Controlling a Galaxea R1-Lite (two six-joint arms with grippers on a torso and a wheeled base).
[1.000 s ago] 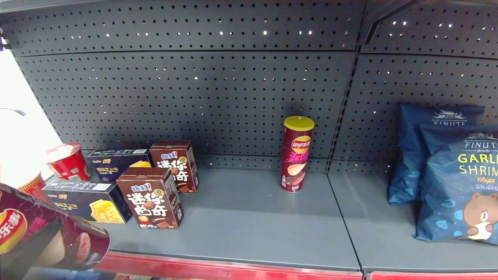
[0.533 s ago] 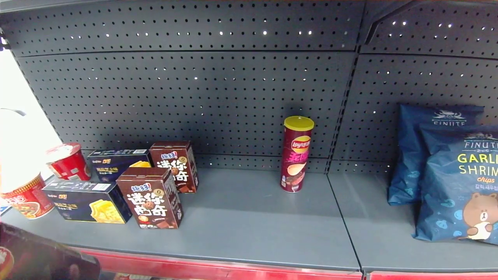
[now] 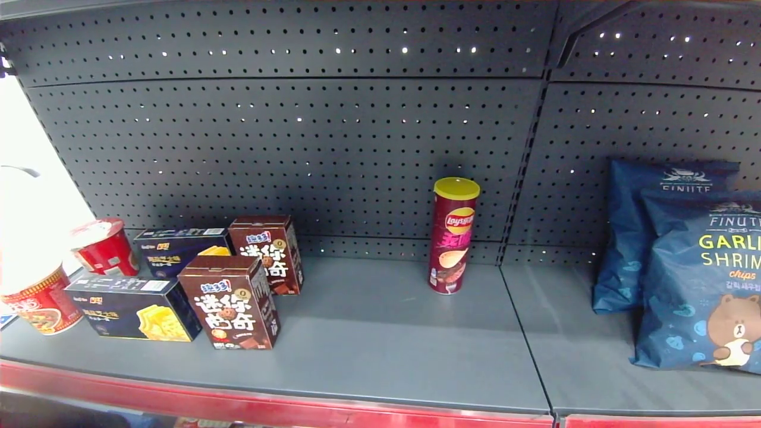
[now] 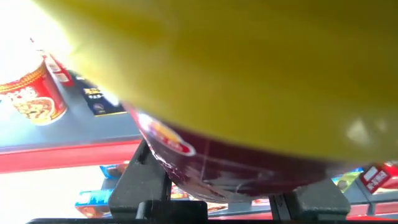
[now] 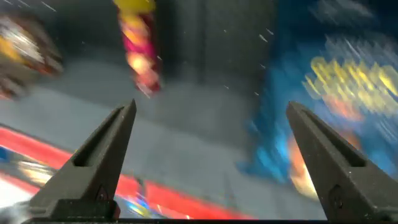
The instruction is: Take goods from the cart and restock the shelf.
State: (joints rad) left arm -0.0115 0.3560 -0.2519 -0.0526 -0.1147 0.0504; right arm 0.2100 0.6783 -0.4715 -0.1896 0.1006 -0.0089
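A maroon chips can (image 3: 453, 244) with a yellow lid stands upright on the grey shelf (image 3: 386, 345), near the pegboard back. My left gripper (image 4: 224, 199) is shut on a second maroon chips can (image 4: 249, 168), whose yellow lid (image 4: 236, 68) sits right against the left wrist camera. That held can is in front of the shelf's red front edge, off its left end. My right gripper (image 5: 214, 162) hangs open and empty in front of the shelf, facing the standing chips can (image 5: 140, 50) and the blue bags (image 5: 336, 81).
Brown cookie boxes (image 3: 235, 303), dark blue boxes (image 3: 134, 306) and red cup noodles (image 3: 38, 300) crowd the shelf's left end. Blue shrimp-chip bags (image 3: 701, 285) lean at the right. Bare shelf lies between the boxes and the standing can. A red strip (image 3: 297, 407) trims the front edge.
The held chips can, at the head view's lower left corner a second ago, has moved almost out of that picture. Everything on the shelf stays put.
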